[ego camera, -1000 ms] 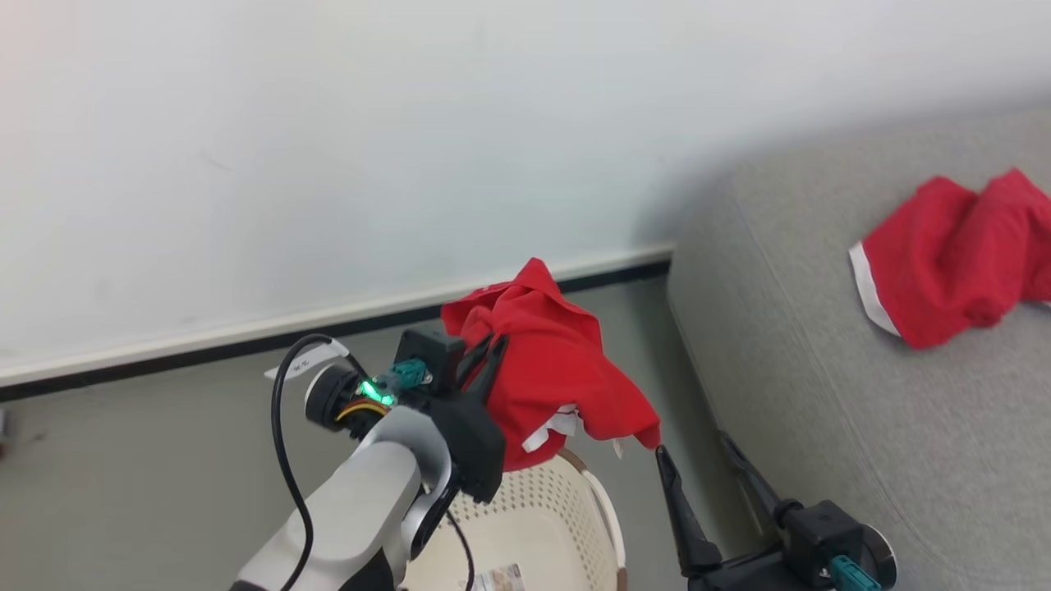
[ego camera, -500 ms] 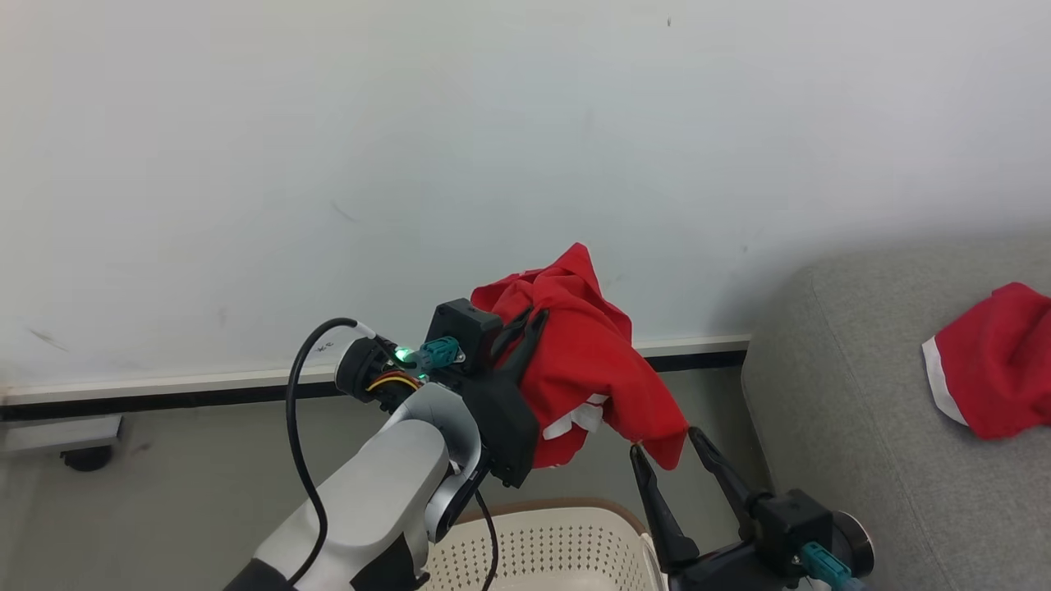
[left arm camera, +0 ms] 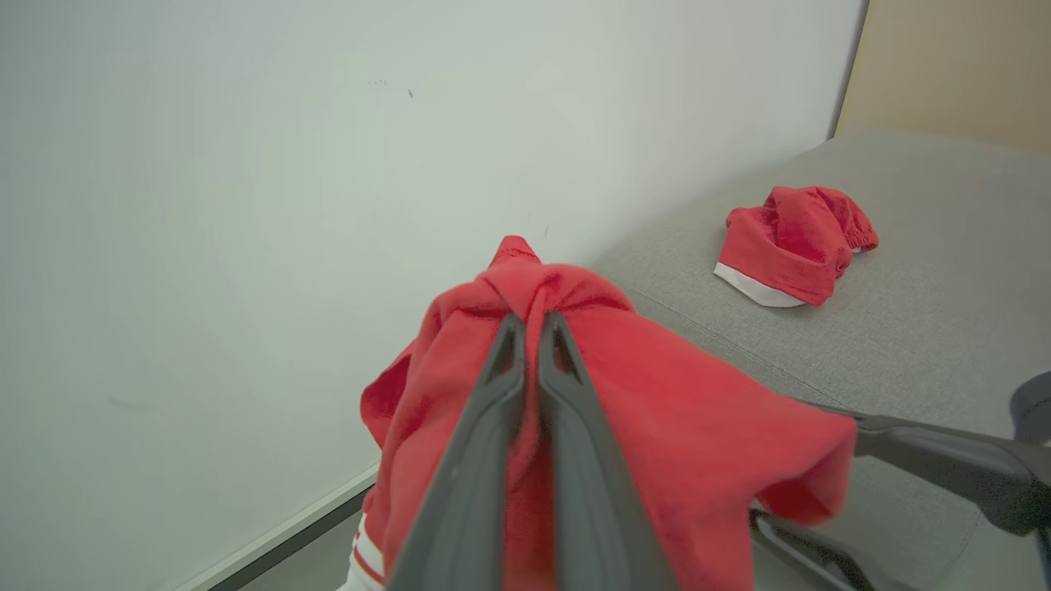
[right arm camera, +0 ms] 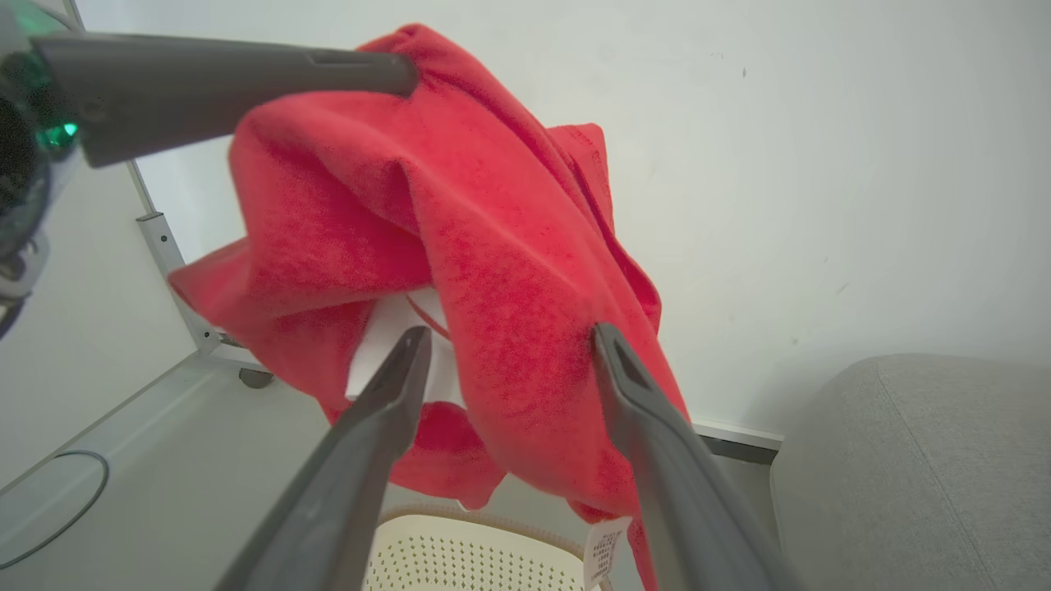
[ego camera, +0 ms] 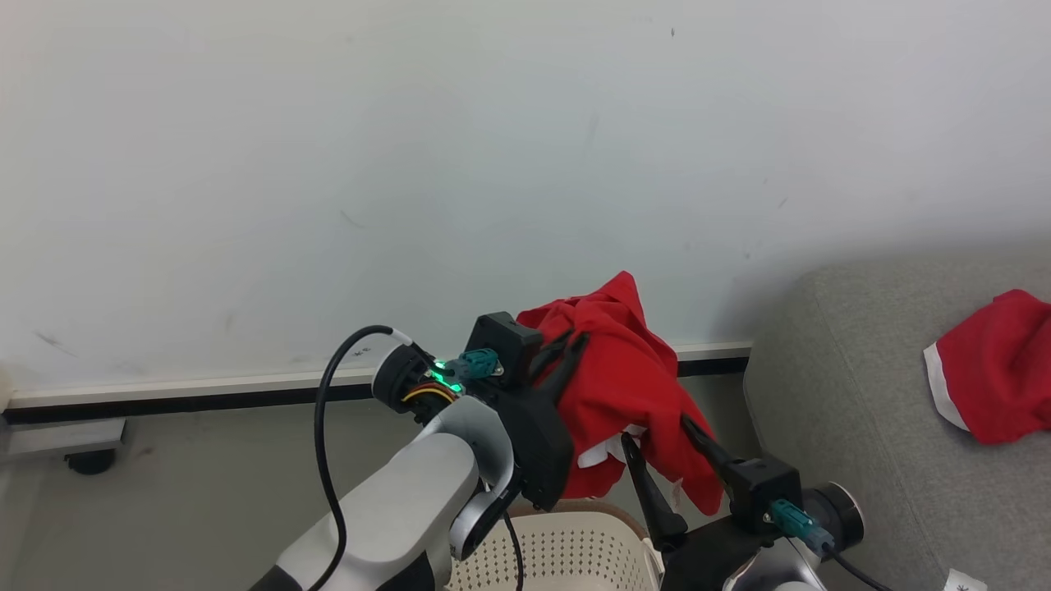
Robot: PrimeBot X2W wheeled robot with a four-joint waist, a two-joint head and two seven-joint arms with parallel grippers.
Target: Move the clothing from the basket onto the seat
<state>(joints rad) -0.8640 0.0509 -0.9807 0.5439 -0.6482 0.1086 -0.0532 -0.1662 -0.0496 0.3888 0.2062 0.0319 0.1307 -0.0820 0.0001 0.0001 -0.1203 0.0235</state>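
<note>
- The left claw (left arm camera: 530, 322) is pressed together, pinching a red garment (ego camera: 628, 373) that hangs above the basket (ego camera: 575, 554).
- The right claw (right arm camera: 509, 332) is spread around its lower fold.
- A second red garment (ego camera: 998, 369) lies on the grey seat (ego camera: 854, 427), at 3 o'clock from the hanging one.

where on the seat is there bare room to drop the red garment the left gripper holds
Bare grey seat lies between its rounded edge beside the grippers and the red garment lying there, plus the stretch below that garment in the head view. Crowded above the basket: the held garment, left gripper and open right gripper meet.
</note>
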